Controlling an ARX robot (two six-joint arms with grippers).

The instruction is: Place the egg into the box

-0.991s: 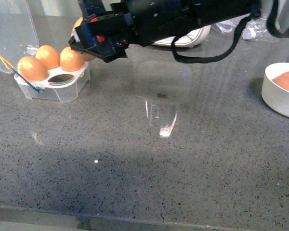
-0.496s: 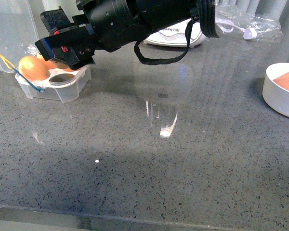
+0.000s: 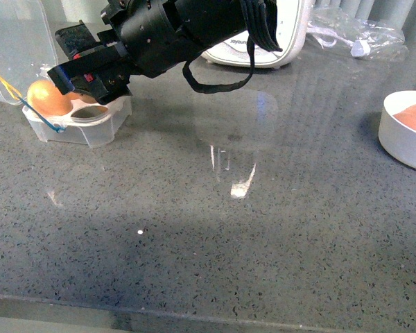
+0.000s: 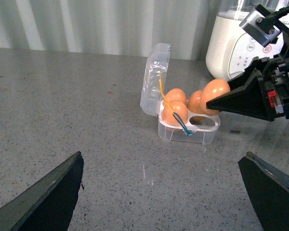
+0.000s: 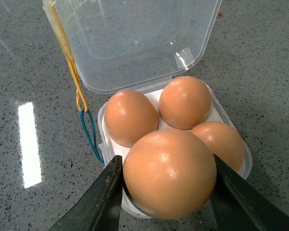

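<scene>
Right hand (image 5: 166,161) shifted left over box (image 3: 90,132) — egg (image 5: 169,175) gripped, long axis tilted.

Bright, even overhead light, white glare patches on counter (image 3: 239,186) in front and right wrist views, soft broad shadow across its near part, glossy sheen on egg (image 5: 169,173), focus sharp throughout.

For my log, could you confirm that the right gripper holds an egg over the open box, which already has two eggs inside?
Not quite: the box holds three eggs, as the right wrist view shows; the rest is right.
</scene>
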